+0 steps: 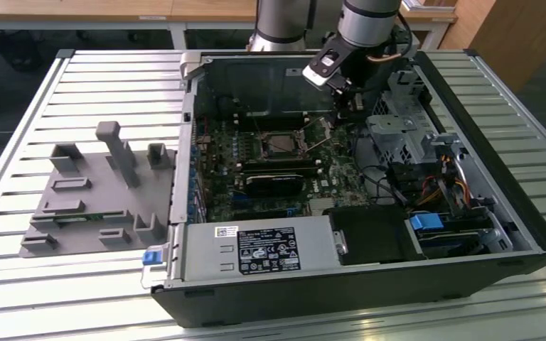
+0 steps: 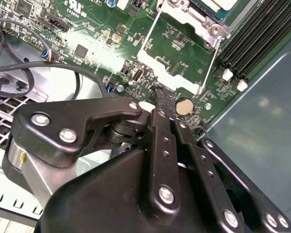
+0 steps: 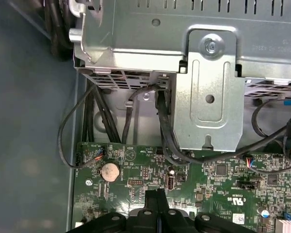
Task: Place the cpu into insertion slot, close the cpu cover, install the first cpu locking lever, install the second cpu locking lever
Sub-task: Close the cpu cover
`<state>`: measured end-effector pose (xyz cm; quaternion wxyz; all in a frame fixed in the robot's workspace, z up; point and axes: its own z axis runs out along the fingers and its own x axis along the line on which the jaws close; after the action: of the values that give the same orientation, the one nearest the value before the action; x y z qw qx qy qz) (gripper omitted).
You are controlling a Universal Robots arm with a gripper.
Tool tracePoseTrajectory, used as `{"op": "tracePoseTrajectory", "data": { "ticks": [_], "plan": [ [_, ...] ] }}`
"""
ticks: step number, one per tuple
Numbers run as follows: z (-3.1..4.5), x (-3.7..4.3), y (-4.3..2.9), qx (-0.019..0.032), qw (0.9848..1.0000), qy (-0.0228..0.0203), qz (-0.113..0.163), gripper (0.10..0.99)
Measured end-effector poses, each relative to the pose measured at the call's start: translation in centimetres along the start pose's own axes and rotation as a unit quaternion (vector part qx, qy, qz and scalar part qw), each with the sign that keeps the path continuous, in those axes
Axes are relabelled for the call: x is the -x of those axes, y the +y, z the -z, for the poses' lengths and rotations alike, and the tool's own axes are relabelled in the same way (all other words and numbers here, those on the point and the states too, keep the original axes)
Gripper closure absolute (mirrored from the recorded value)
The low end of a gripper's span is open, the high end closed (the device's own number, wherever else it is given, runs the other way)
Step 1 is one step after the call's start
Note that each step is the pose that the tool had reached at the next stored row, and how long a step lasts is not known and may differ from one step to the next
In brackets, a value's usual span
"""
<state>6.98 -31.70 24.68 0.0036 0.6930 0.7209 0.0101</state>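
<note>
Green circuit board (image 3: pixel 208 184) lies just under the end effector (image 3: pixel 157 201). Its two black fingers (image 3: pixel 152 204) are pressed together with only a seam between them, and nothing is caught there. In the exterior view the arm reaches down into the open computer case (image 1: pixel 500 213), which lies on the slatted metal surface (image 1: pixel 83 85). The tips hang near the insertion slot (image 1: pixel 281 144), off to the exterior view's right of it. In both wrist views they sit close to a round coin cell (image 3: pixel 110 171), and the first wrist view has a folded metal drive cage (image 3: pixel 208 73) beyond.

The cpu (image 2: pixel 216 4) shows its pale top inside the slot. The cpu cover (image 2: pixel 194 18) stands open, swung back off the socket toward the tips, though that corner is partly out of frame. A thin wire lever (image 2: pixel 208 65) runs out from one side of the socket toward the tips, and a second lever (image 2: pixel 150 31) runs from the other side. In the exterior view one such rod slants up off the board, so at least one seems unlatched.

By my reading, placing is done and closing the cpu cover is the step in hand. It calls for the closed tips to lift the open cover's free edge and swing it over onto the cpu. A contact slightly off-centre would likely let the edge slip past.
</note>
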Motion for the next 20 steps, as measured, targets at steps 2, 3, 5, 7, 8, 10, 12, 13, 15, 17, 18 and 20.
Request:
{"op": "tracePoseTrajectory", "data": {
  "ticks": [2, 3, 5, 7, 8, 10, 12, 13, 15, 17, 18, 20],
  "plan": [
    [-0.17, -0.03, 0.04, 0.0, 1.0, 0.0, 0.0, 0.98],
    [-0.38, -0.05, 0.05, 0.0, 1.0, 0.0001, 0.0, 0.98],
    [-0.58, -0.06, 0.05, 0.0, 1.0, 0.0, 0.0, 0.98],
    [-0.77, -0.07, 0.04, 0.0, 1.0, 0.0, 0.0, 0.98],
    [-0.77, -0.09, -0.21, 0.0, 1.0, -0.0001, 0.0, 0.98],
    [-0.77, -0.1, -0.64, 0.0, 1.0, -0.0001, 0.0, 0.98],
    [-0.77, -0.12, -1.11, 0.0, 1.0, 0.0, 0.0, 0.98],
    [-0.76, -0.13, -1.36, 0.0001, 1.0, 0.0, 0.0, 0.98],
    [-0.75, -0.15, -1.78, 0.0001, 1.0, 0.0, 0.0, 0.98],
    [-0.75, -0.16, -2.11, 0.0001, 1.0, -0.0001, 0.0, 0.98],
    [-0.75, -0.16, -2.27, 0.0001, 1.0, 0.0, 0.0, 0.98],
    [-0.75, -0.18, -2.54, 0.0001, 1.0, 0.0, 0.0, 0.98]
  ]
}}
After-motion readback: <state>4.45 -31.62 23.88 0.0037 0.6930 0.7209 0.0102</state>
